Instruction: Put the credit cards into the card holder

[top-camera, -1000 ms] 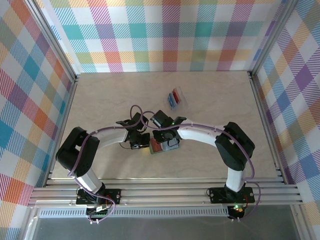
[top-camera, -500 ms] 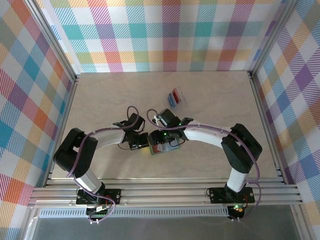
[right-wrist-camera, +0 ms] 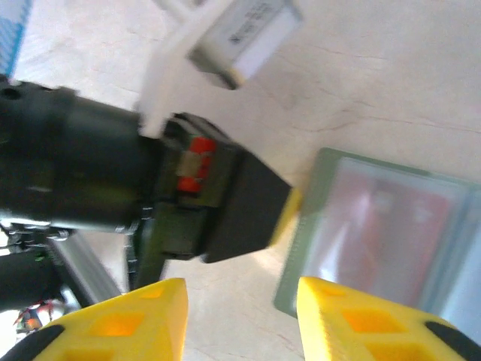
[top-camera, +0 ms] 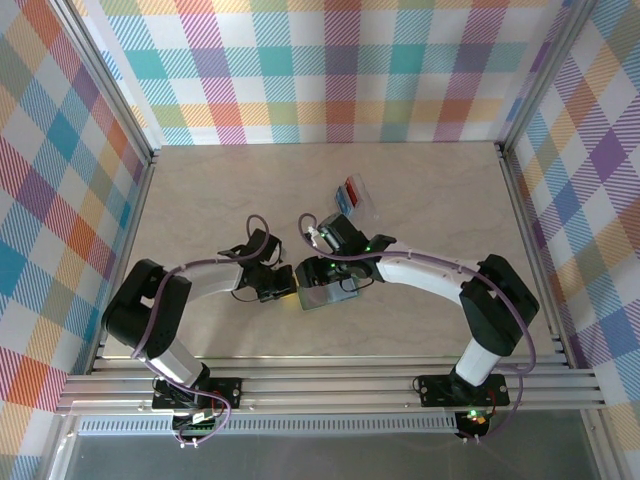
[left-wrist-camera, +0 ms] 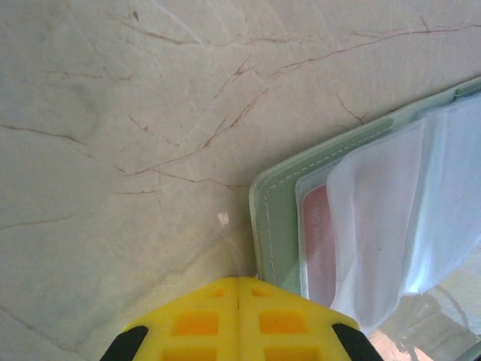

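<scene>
The card holder (top-camera: 322, 296) lies open on the table, grey-green with clear inner pockets. A red credit card (left-wrist-camera: 319, 241) sits inside one pocket, also seen in the right wrist view as a red card (right-wrist-camera: 391, 233). My left gripper (left-wrist-camera: 239, 281) is shut, its tip resting at the left edge of the card holder (left-wrist-camera: 276, 218). My right gripper (right-wrist-camera: 240, 316) hovers open just beside the holder's edge (right-wrist-camera: 304, 256), with nothing between its fingers. More red and blue credit cards (top-camera: 349, 190) stand in a clear tray further back.
The clear plastic tray (top-camera: 365, 200) sits behind the right arm, towards the table's middle back. The left gripper's black body (right-wrist-camera: 240, 203) is close in front of my right fingers. Metal frame rails border the table.
The right gripper has drawn back off the card holder and its jaws opened wider, then narrowed a little. The right arm's elbow swung outward. The left gripper stayed shut at the holder's edge.
</scene>
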